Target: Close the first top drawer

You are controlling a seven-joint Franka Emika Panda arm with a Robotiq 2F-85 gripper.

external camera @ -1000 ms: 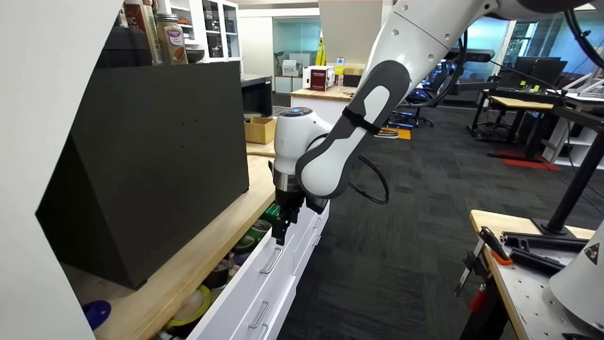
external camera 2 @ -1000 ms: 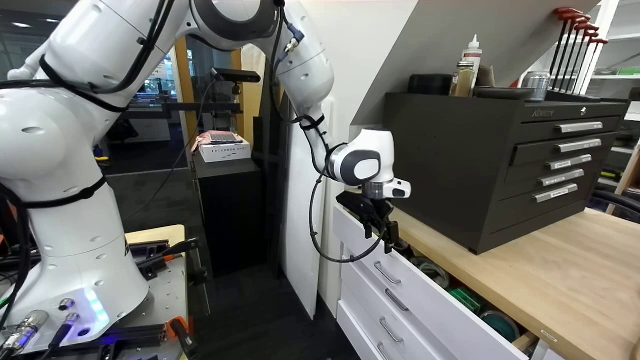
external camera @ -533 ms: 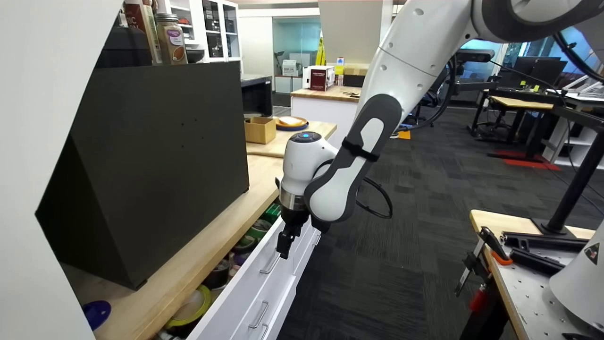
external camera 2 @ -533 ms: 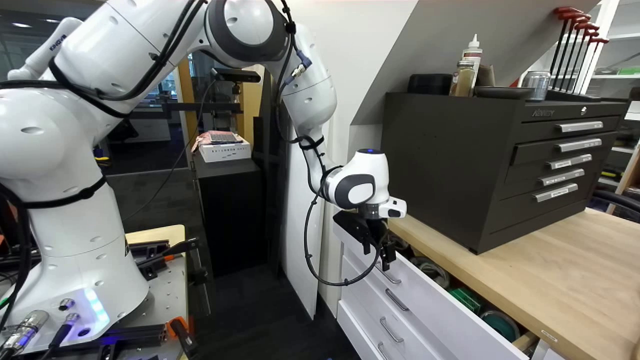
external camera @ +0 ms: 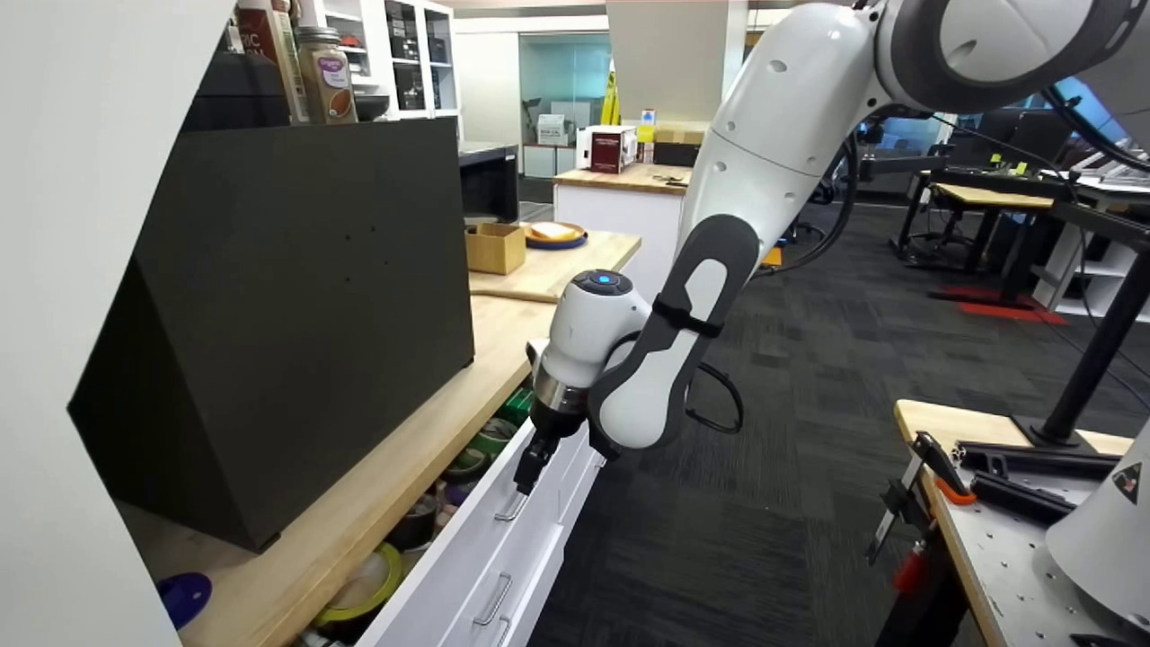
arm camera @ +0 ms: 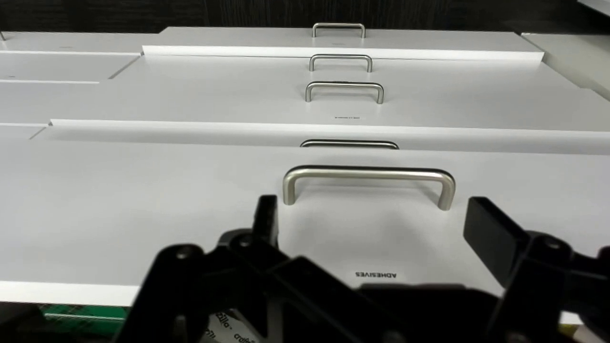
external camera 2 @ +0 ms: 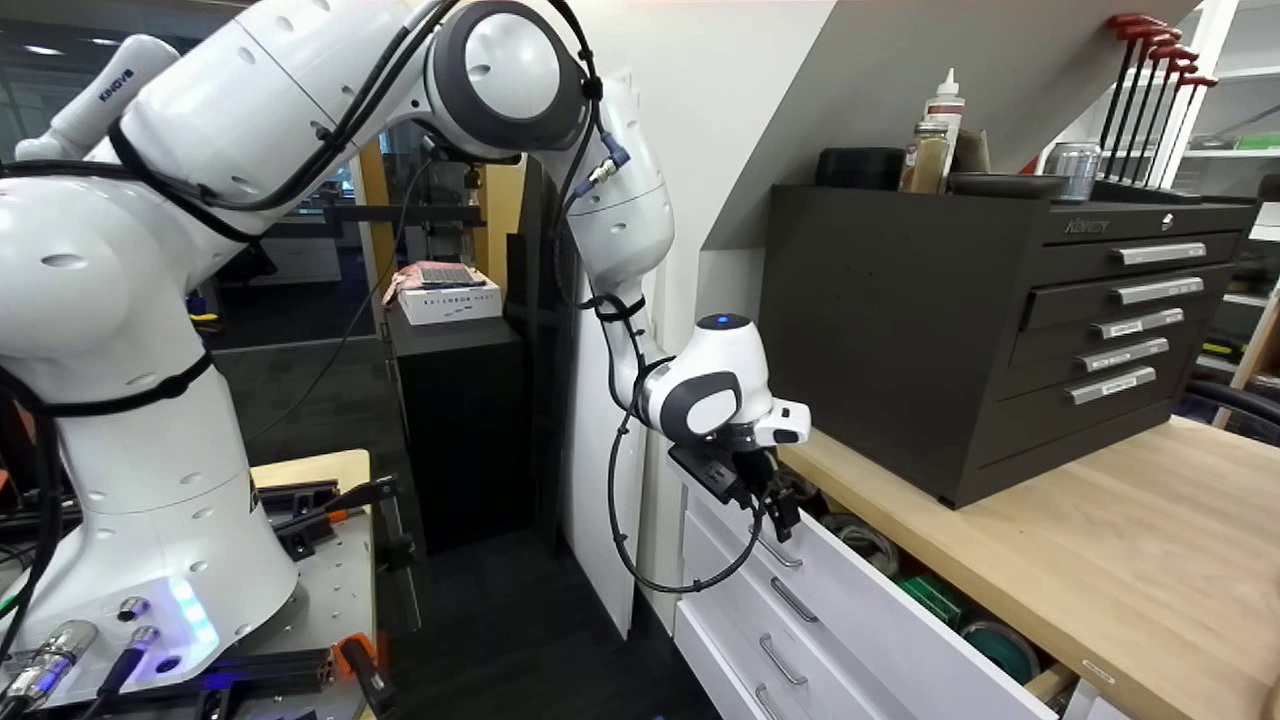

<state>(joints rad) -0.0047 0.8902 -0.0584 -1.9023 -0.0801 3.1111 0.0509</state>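
Drwr front is smooth, handle satin metal, cntrtop wood.

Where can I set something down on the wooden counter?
Bare counter lies in front of the tool chest, bordered by the open drawer. Crowded: the chest's top, holding jar, bottle and can, and the drawer's inside, with rolls.

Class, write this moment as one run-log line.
long plain white top drawer: open | arched silver metal handle: ungripped | black two-fingered gripper: open, near handle | task: drawer not yet closed

Top drawer: flat white front marked ADHESIVES; stands open, jutting from under the wooden countertop.
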